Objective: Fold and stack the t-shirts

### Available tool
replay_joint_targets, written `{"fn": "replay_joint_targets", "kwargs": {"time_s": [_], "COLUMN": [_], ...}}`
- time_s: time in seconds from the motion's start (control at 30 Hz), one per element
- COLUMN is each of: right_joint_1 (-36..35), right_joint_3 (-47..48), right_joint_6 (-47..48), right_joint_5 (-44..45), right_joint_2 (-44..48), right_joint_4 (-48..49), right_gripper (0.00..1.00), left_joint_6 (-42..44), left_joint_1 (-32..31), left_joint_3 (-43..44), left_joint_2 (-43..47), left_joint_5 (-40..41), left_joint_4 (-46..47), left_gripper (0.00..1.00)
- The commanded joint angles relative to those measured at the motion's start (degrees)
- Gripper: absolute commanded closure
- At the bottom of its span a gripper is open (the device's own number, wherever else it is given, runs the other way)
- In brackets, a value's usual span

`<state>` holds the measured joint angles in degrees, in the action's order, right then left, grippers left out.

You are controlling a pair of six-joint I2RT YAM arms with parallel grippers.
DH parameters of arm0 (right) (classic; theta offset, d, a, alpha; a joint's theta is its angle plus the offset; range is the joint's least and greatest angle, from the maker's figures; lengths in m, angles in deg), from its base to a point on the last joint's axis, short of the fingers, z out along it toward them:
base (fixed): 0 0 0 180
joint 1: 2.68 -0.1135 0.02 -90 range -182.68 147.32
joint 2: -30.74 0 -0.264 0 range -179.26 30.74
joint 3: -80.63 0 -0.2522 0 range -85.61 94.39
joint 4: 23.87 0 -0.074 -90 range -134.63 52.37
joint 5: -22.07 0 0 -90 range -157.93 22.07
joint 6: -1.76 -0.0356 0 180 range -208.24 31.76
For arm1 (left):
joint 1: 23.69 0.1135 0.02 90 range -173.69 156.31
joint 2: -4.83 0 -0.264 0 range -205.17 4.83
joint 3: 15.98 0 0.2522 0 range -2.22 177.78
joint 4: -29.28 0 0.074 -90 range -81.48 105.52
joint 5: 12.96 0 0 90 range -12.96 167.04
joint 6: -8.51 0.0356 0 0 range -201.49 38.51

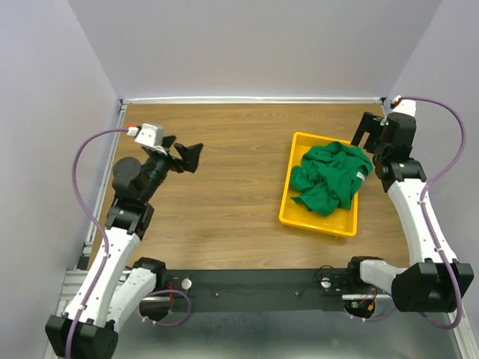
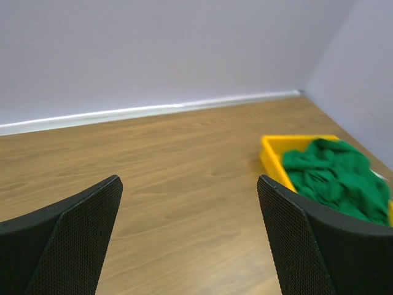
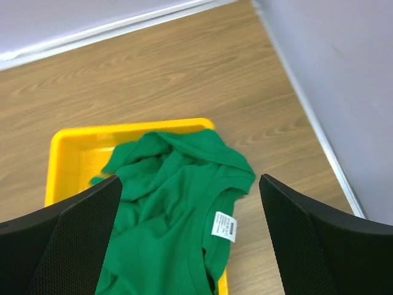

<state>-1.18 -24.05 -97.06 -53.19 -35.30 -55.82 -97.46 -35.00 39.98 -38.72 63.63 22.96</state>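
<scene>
Crumpled emerald t-shirt in a yellow tray
Unfolded and heaped, right of centre; its white neck label faces up, and cloth spills over the tray's right rim.

Yellow tray on wooden table

Left arm is noted bent at the elbow, rising from its base and reaching forward. Left gripper is held raised, pointed forward and to the right, jaws spread wide, nothing gripped. Right arm is extended forward along the right side. Right gripper is tilted downward, jaws spread wide, nothing gripped. Textured black fingers are seen well apart in both wrist views
</scene>
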Motion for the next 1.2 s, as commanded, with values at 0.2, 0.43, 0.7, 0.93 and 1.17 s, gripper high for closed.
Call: {"fn": "replay_joint_targets", "kwargs": {"time_s": [0.2, 0.43, 0.7, 0.93, 1.17], "right_joint_1": [0.9, 17.3, 19.7, 20.1, 20.2], "right_joint_3": [2.3, 2.9, 3.3, 3.1, 3.8], "right_joint_6": [23.2, 20.5, 18.7, 16.8, 15.8], "right_joint_5": [-29.5, -47.2, -53.8, -56.1, -57.7], "right_joint_2": [1.0, -2.9, -5.0, -5.3, -5.4], "right_joint_4": [-11.9, -14.7, -16.7, -16.7, -16.7], "right_gripper": [0.0, 0.0, 0.0, 0.0, 0.0], "left_joint_6": [4.2, 10.1, 11.5, 13.7, 15.6], "left_joint_1": [-29.8, -38.3, -44.5, -45.5, -45.5], "left_joint_3": [6.8, 22.6, 41.7, 63.1, 73.1], "left_joint_2": [-16.3, -42.3, -66.3, -82.9, -91.8], "left_joint_5": [11.2, 10.6, 8.9, 12.9, 6.6], "left_joint_4": [-0.8, -4.4, -9.3, -15.9, -22.2], "left_gripper": [0.05, 0.19, 0.2, 0.2, 0.77]}}
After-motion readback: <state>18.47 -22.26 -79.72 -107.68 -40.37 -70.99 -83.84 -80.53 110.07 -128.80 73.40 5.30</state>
